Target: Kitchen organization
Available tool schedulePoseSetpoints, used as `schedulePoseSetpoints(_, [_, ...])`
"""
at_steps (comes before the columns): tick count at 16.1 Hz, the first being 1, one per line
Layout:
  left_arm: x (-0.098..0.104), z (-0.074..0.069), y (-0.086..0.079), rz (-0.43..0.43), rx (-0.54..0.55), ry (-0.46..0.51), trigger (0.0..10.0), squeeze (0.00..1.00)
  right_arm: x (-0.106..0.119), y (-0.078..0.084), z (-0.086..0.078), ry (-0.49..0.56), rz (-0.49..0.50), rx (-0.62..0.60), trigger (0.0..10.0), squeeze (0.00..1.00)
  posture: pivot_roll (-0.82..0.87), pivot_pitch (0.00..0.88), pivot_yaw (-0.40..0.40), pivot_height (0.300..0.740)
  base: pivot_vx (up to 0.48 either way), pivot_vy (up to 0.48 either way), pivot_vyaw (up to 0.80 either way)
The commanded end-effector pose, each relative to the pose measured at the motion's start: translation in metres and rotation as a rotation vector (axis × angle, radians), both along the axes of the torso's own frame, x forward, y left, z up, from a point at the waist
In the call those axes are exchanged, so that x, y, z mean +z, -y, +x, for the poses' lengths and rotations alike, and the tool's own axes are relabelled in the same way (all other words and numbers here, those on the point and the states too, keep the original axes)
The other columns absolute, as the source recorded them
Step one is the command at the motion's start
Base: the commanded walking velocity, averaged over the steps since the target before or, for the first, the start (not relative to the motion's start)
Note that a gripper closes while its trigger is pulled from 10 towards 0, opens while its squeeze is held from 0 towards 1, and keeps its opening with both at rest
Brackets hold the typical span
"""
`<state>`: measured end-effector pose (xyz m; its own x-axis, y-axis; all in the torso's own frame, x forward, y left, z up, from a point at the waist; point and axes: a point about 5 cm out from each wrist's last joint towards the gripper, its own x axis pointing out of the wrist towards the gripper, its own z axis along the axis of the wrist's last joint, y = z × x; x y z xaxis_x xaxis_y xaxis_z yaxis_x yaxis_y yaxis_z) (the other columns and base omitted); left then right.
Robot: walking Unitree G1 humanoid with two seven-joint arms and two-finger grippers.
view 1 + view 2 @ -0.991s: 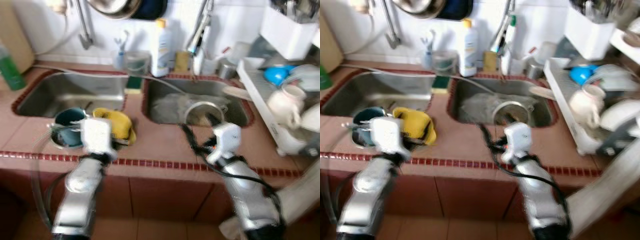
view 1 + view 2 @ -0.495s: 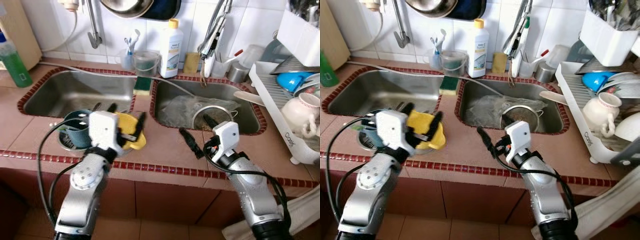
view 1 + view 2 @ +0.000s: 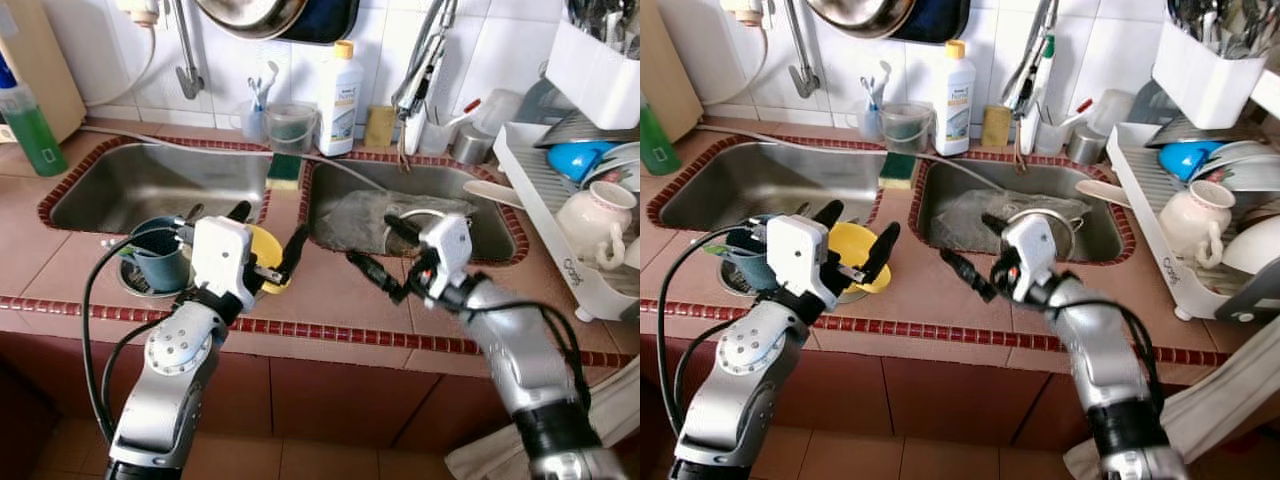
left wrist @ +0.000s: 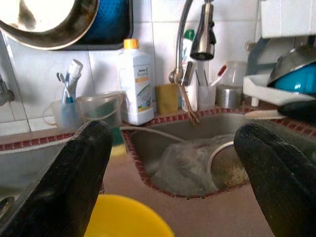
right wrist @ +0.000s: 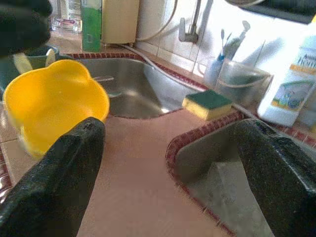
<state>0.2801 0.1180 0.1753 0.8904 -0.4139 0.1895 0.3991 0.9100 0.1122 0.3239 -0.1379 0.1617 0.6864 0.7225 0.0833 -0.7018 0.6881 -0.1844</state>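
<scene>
My left gripper [image 3: 855, 240] is open wide and holds nothing. The yellow bowl [image 3: 853, 255] sits right under it, on the counter [image 3: 930, 290] by the teal cup [image 3: 748, 268]. My right gripper [image 3: 975, 255] is open and empty too. I think tidying has barely begun: the bowl waits.
</scene>
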Motion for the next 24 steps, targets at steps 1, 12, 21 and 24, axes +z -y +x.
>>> schedulePoseSetpoints(1, [0.001,-0.001,0.002,0.019,-0.001,-0.009,10.0,0.0,0.005,-0.004,0.0,0.04,-0.019,0.029,10.0,0.0,-0.12,0.037,-0.036,0.74,0.0,0.0,0.0])
schedulePoseSetpoints(12, [0.002,-0.014,0.007,0.01,0.02,-0.141,10.0,0.0,-0.001,0.0,-0.03,0.045,0.122,-0.069,10.0,0.0,-0.14,0.077,-0.023,0.74,0.0,0.0,0.0])
schedulePoseSetpoints(21, [-0.006,-0.05,-0.015,0.153,-0.283,-0.089,10.0,0.0,0.0,0.011,-0.009,-0.034,-0.097,-0.028,10.0,0.0,-0.13,0.085,-0.032,0.74,0.0,0.0,0.0])
schedulePoseSetpoints(24, [0.005,-0.047,-0.006,0.113,-0.325,-0.047,10.0,0.0,0.009,0.006,0.009,-0.015,-0.16,0.056,10.0,0.0,-0.13,0.091,-0.038,0.74,0.0,0.0,0.0])
